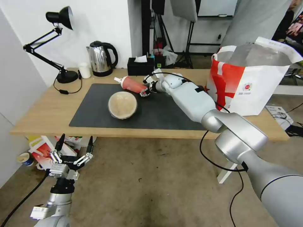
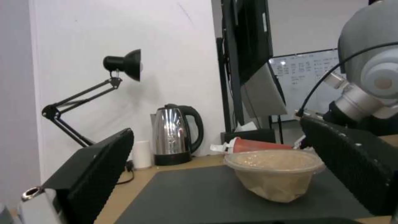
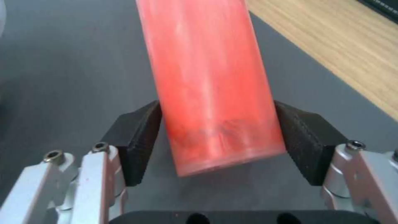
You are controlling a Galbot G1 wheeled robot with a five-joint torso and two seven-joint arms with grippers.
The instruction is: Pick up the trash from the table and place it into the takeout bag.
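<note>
While my right gripper (image 1: 147,90) reaches over the dark grey rectangular mat (image 1: 98,113) near the upper middle of the head view, I judge the step in hand to be the pick of the tall red translucent drink cup with its white spouted lid (image 1: 132,84). In the right wrist view the black ribbed pads (image 3: 139,143) sit on either side of the cup's base end (image 3: 211,93), so I read the gripper as still closing on the cup. The cup is tipped well over, nearly lying, with the lid pointing toward the upper left of the head view and the base toward the gripper; whether it rests on the mat or is already clear of it I cannot tell.

My guess is the next move calls for a clean lift, then a carry across to the big boxy white takeout bag with bold red patches (image 1: 252,85), which stands open at the right of the head view on the long light-wood table (image 1: 47,110). Its silvery lining shows at the mouth. I'd want the cup high enough to clear the bag's rim before letting go.

The cup looks smooth and cloudy red, so a slip in the pads seems possible.

A round beige lidded takeout bowl (image 1: 122,105) sits on the mat just below and left of the cup, not yet collected. My left gripper (image 1: 74,148) hangs parked at the lower left of the head view, below the table edge, fingers spread and holding nothing.
</note>
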